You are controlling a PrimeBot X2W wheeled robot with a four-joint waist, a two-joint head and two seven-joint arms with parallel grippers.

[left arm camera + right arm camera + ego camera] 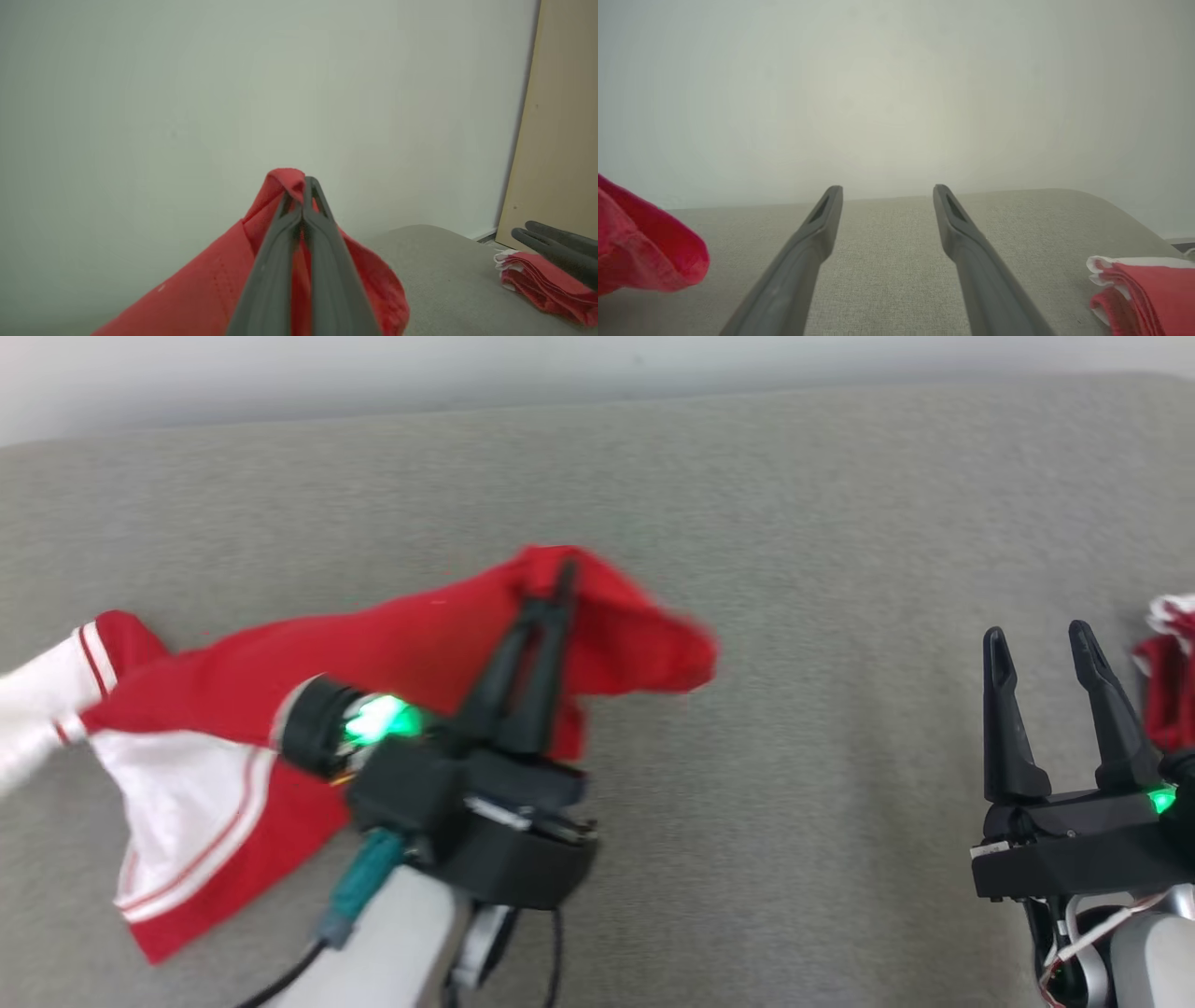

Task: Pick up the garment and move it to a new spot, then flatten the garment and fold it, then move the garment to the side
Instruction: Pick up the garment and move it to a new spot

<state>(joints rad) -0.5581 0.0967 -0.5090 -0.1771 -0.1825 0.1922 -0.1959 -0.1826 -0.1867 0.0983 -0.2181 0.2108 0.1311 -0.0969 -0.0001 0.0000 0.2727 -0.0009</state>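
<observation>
The garment (411,653) is red with white panels and red stripes; it stretches from the left edge toward the middle of the grey surface. My left gripper (563,574) is shut on a raised red fold of it, lifting that part while the white end trails at the left. In the left wrist view the red cloth (285,186) bunches around the closed fingertips of the left gripper (303,184). My right gripper (1041,639) hovers at the right, open and holding nothing. The right wrist view shows the right gripper (887,191) with fingers spread and an edge of the garment (644,252) at the left.
A folded red and white cloth pile (1167,663) lies at the right edge, beside my right gripper; it also appears as the pile (1143,294) and the pile (542,284). The grey padded surface (794,756) spreads between the arms. A pale wall (187,93) rises behind.
</observation>
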